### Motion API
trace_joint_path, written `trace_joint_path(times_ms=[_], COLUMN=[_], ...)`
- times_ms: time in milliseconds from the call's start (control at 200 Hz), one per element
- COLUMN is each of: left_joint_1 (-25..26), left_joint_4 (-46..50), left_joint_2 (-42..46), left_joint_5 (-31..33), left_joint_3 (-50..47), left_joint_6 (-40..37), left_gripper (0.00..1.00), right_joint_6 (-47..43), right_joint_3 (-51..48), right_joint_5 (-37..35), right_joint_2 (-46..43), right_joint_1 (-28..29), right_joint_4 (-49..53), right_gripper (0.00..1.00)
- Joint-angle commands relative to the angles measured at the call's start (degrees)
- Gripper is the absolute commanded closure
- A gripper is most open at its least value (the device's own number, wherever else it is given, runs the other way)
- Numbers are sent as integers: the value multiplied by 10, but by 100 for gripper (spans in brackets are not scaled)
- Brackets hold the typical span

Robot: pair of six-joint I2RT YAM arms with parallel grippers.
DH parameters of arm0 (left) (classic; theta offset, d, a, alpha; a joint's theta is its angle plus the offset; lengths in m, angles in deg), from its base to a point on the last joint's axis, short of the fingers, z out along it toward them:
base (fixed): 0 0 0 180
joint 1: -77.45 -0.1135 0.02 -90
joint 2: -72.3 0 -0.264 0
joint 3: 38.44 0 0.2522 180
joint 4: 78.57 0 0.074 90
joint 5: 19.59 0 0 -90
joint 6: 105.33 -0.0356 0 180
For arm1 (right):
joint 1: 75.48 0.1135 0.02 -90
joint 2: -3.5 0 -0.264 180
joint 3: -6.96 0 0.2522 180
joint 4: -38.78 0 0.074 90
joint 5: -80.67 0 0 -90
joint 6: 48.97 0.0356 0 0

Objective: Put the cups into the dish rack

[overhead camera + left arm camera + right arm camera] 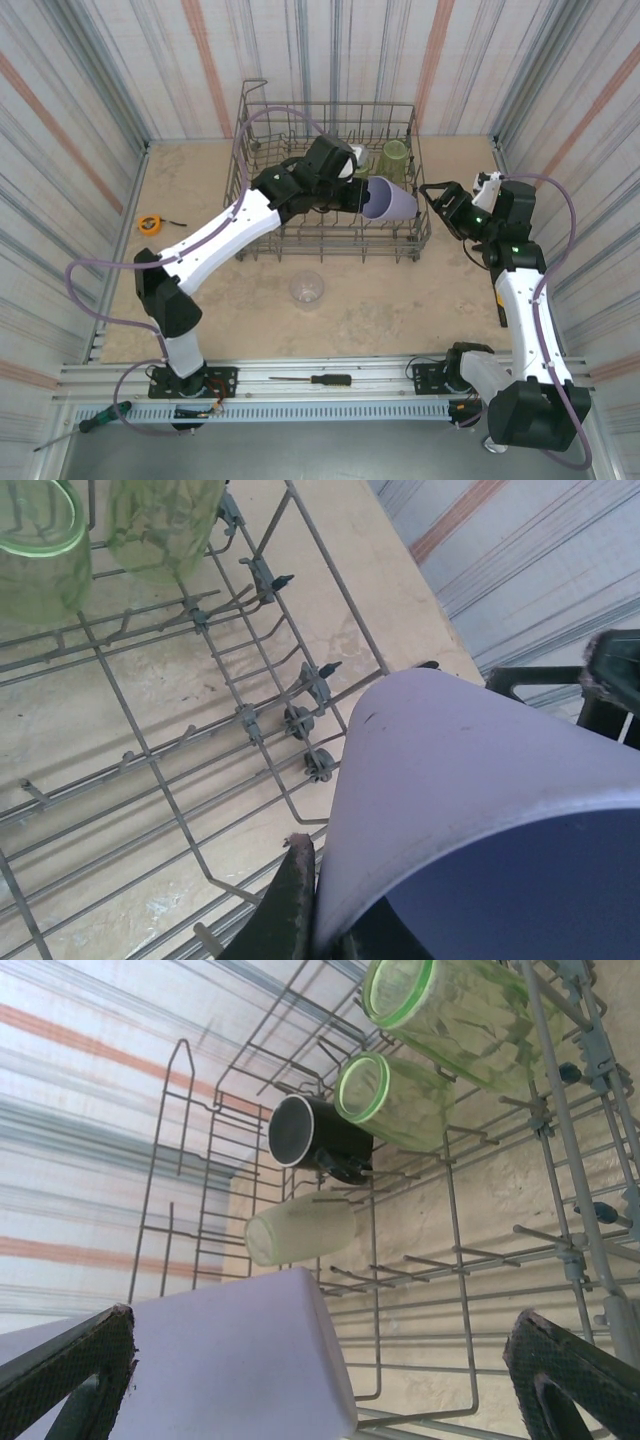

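The grey wire dish rack (262, 120) stands at the table's middle back. My left gripper (362, 195) reaches over it, shut on the rim of a lavender cup (392, 201) that lies on its side. One finger (292, 895) presses the outside of the lavender cup's (470, 790) wall, the other is inside. My right gripper (436, 205) is open just right of the cup's base. Its fingers (75, 1360) stand wide apart, short of the cup (220, 1360), not touching it. In the rack lie a black mug (310, 1135), two green tumblers (395, 1100) (460, 1010) and a pale cup (300, 1230). A clear cup (307, 288) stands on the table in front.
An orange tape measure (150, 224) lies at the table's left. Two screwdrivers (315, 380) (100, 418) rest on the rail by the arm bases. Striped walls enclose the table on three sides.
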Motion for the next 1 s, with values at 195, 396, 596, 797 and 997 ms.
trace_joint_path(times_ms=[195, 396, 596, 797, 997], left_joint_1=[-66, -129, -171, -227, -270], left_joint_4=[-15, -38, -42, -97, -128], left_joint_2=[54, 76, 74, 64, 33], left_joint_5=[-65, -132, -179, -281, -371], left_joint_3=[-26, -72, -83, -115, -115], left_joint_6=[-30, -30, -26, 18, 58], left_gripper=[100, 100, 100, 100, 100], right_joint_6=[63, 77, 89, 108, 126], right_joint_3=[-8, -5, -1, -1, -2], right_joint_5=[31, 21, -9, -13, 1], right_joint_2=[5, 5, 32, 59, 87], right_joint_1=[-2, 15, 53, 89, 113], right_joint_4=[-53, -67, -83, -128, -191], right_gripper=[1, 1, 1, 1, 1])
